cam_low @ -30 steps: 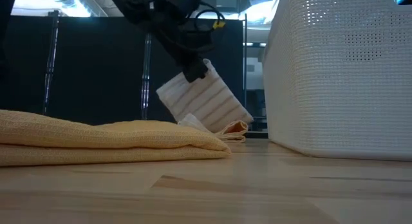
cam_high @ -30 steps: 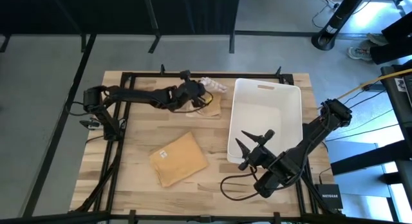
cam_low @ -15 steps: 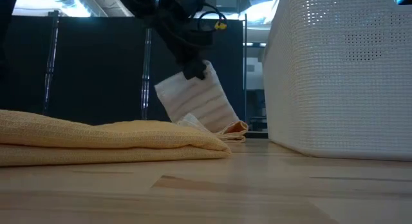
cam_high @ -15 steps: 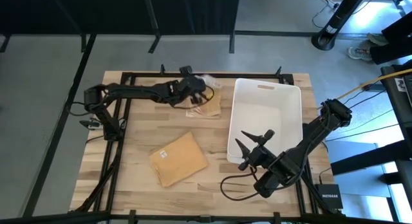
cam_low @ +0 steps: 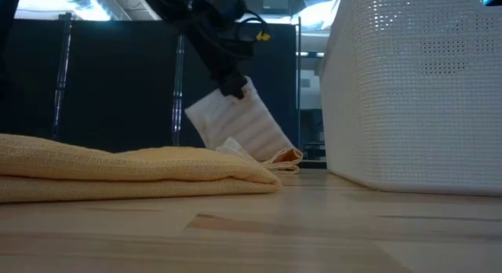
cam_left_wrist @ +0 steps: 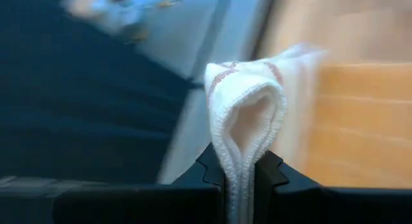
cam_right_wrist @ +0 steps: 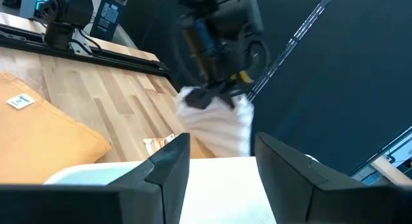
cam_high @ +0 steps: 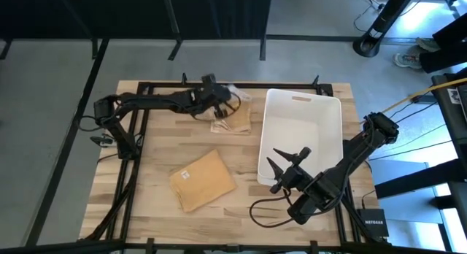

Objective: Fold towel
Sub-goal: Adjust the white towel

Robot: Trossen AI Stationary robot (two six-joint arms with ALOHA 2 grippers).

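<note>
My left gripper (cam_high: 217, 99) reaches over the table's far middle, shut on a white ribbed towel (cam_low: 235, 125), which also shows in the left wrist view (cam_left_wrist: 248, 114) and the right wrist view (cam_right_wrist: 222, 127). The white towel's lower end runs into its own folded tan part on the table near the far edge. Another folded tan towel (cam_high: 202, 179) lies flat on the table's middle and fills the low view's foreground (cam_low: 118, 169). My right gripper (cam_high: 288, 165) waits open at the near right, its fingers over the bin. My left gripper pinches a folded edge of the white towel (cam_left_wrist: 239, 176) between its two fingers, with a loop of doubled cloth standing up past them. The fingers come slanting down from above at the towel's top corner (cam_low: 245, 91). The towel hangs tilted below them, its lower end (cam_low: 251, 151) running into its tan part on the table.
A white plastic bin (cam_high: 321, 106) stands on the table's right half, its perforated wall (cam_low: 416, 92) filling the low view's right. The table's black frame runs along the far edge (cam_high: 168, 85). Bare wood (cam_high: 157, 148) lies left of the large tan towel.
My left gripper has moved a little toward the table's far edge and left, still shut on the white towel. The towel's held top corner went with it, so the cloth stands steeper, while its tan part stayed on the table.
</note>
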